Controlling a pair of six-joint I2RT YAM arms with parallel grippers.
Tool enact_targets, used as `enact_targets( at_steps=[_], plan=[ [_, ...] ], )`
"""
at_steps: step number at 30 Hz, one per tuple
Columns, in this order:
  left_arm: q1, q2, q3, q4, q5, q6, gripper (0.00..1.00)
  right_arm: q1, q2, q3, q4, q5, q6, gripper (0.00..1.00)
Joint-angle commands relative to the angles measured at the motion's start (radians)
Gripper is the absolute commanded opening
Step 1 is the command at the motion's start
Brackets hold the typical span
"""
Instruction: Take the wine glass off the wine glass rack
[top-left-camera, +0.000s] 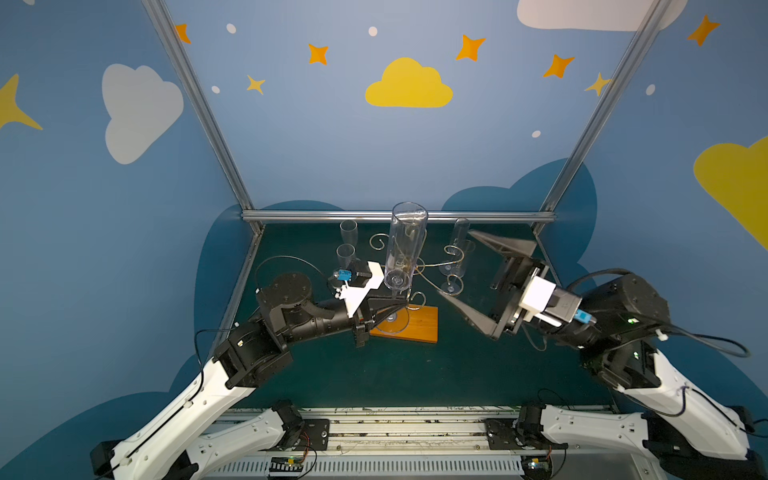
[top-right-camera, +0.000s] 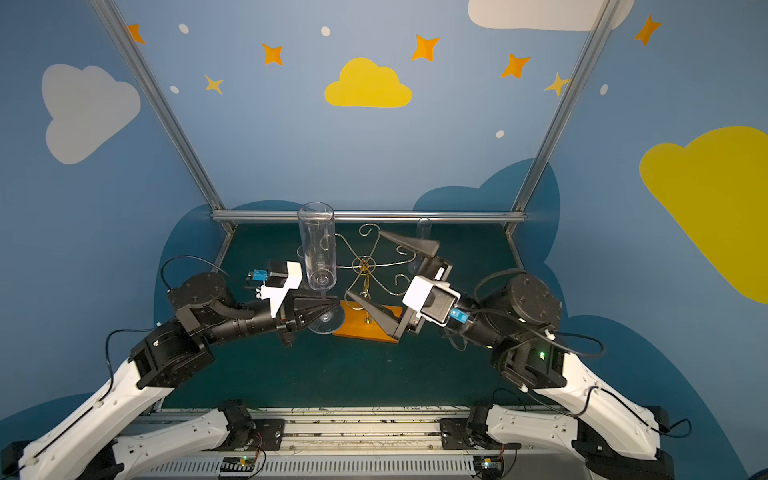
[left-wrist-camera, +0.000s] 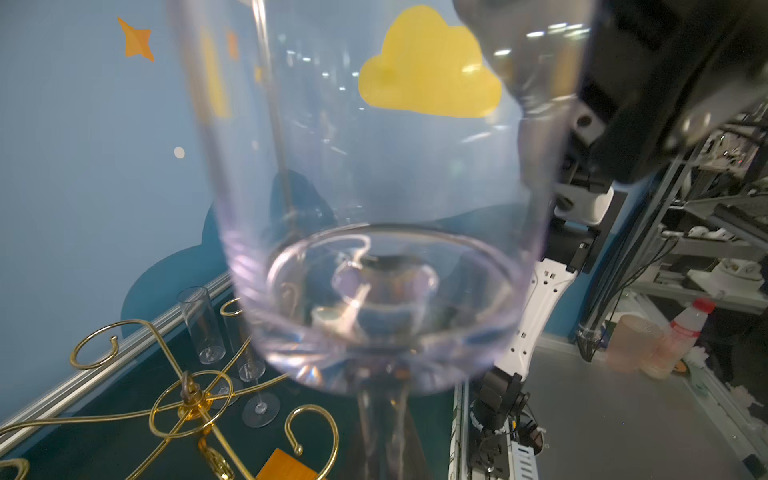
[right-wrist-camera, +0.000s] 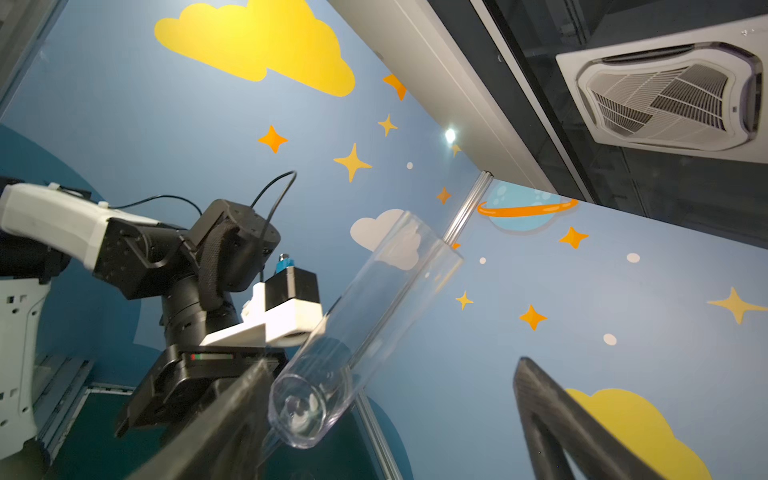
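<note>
Jaws of the left gripper (top-left-camera: 392, 305) are pressed together on the stem of the wine glass (top-left-camera: 405, 245); those of the right gripper (top-left-camera: 455, 262) are spread wide

The wine glass is held upright, bowl uppermost, at the front left of the wine glass rack (left-wrist-camera: 191, 399) in both top views, and its round foot is seen over the near left corner of the wooden base (top-left-camera: 419, 328). A front curl (top-left-camera: 417, 297) of the gold wire is seen just beside the stem; contact cannot be told. The right gripper is raised at the right side of the rack, apart from the glass, and its dark fingers (right-wrist-camera: 534, 407) are seen at the edges of the right wrist view. Four further glasses (top-left-camera: 348, 232) are stood on the green mat (top-left-camera: 374, 365) behind the rack, two at each side
</note>
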Motion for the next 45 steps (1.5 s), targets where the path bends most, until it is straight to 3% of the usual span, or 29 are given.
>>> enact_targets(
  at_steps=[1,11,17,22,26,35,38,45],
  plan=[
    [-0.044,-0.022,-0.003,0.005,-0.108,0.098,0.03,-0.013,0.025,0.068,-0.105,0.01,0.197,0.9],
    [-0.175,0.023,0.03,-0.002,-0.296,0.226,0.03,-0.056,0.107,0.213,-0.257,-0.129,0.394,0.9],
    [-0.196,0.051,0.031,0.032,-0.331,0.244,0.03,-0.075,0.149,0.243,-0.277,-0.216,0.464,0.88],
    [-0.209,0.071,0.035,0.039,-0.335,0.246,0.03,-0.09,0.156,0.238,-0.266,-0.217,0.49,0.84],
    [-0.217,0.078,0.034,0.045,-0.349,0.252,0.03,-0.107,0.146,0.213,-0.231,-0.237,0.516,0.76],
    [-0.221,0.089,0.038,0.055,-0.356,0.254,0.03,-0.126,0.14,0.192,-0.217,-0.264,0.53,0.41],
    [-0.221,0.091,0.04,0.05,-0.36,0.252,0.1,-0.13,0.138,0.185,-0.211,-0.266,0.529,0.33],
    [-0.228,0.075,0.023,0.072,-0.366,0.251,0.42,-0.14,0.135,0.184,-0.217,-0.266,0.52,0.28]
  ],
)
